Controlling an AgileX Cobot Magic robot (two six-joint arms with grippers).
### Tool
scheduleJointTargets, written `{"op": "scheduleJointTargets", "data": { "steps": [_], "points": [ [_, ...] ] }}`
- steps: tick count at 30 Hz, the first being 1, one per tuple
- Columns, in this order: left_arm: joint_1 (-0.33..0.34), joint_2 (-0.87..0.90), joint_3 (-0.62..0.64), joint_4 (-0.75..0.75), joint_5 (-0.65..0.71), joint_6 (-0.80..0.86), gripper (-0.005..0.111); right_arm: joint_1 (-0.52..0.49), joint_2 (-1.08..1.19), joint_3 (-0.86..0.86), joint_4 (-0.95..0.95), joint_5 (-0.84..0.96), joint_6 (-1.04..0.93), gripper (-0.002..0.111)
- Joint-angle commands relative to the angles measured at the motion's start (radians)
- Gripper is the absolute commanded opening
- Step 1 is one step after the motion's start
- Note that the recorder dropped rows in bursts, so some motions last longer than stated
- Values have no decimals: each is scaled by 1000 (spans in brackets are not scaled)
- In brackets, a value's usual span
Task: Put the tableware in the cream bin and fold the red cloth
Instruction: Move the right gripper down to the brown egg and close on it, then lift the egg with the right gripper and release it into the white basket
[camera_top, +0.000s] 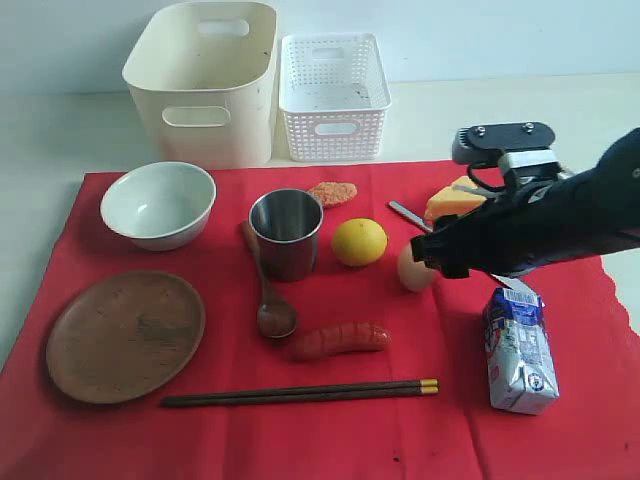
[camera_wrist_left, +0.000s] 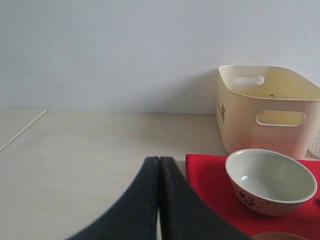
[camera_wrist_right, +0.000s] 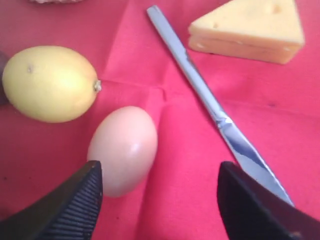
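Jaws of the right gripper (camera_wrist_right: 160, 172) spread, holding nothing, over the red cloth (camera_top: 400, 440); egg (camera_wrist_right: 122, 150) by one jaw, knife (camera_wrist_right: 200, 90) blade by the other. Jaws of the left gripper (camera_wrist_left: 159, 161) pressed together above the table (camera_wrist_left: 75, 150), just off the cloth's edge. On the cloth: bowl (camera_top: 158, 203), plate (camera_top: 125, 335), cup (camera_top: 286, 232), spoon (camera_top: 268, 295), chopsticks (camera_top: 300, 392); cream bin (camera_top: 200, 80) just beyond its edge.

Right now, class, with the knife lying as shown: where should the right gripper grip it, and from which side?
Probably mid-handle on the silver table knife, from straight above, jaws across its narrow width. It lies flat on the red cloth, so nothing gets under it; there, bare cloth lies on one side, the cheese close on the other.
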Motion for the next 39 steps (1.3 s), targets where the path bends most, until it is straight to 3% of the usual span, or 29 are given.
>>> {"op": "scheduleJointTargets", "data": {
  "steps": [1,12,27,39],
  "points": [
    [3,-3,0,-5,-4,0,0,21,81,-63,-4,10,-18,64],
    [3,-3,0,-5,-4,0,0,23,234,-147,-4,-4,-112,58],
    [3,-3,0,-5,-4,0,0,23,149,-147,-59,34,-112,0],
    [3,-3,0,-5,-4,0,0,22,8,-147,-143,60,-103,0]
  ]
}}
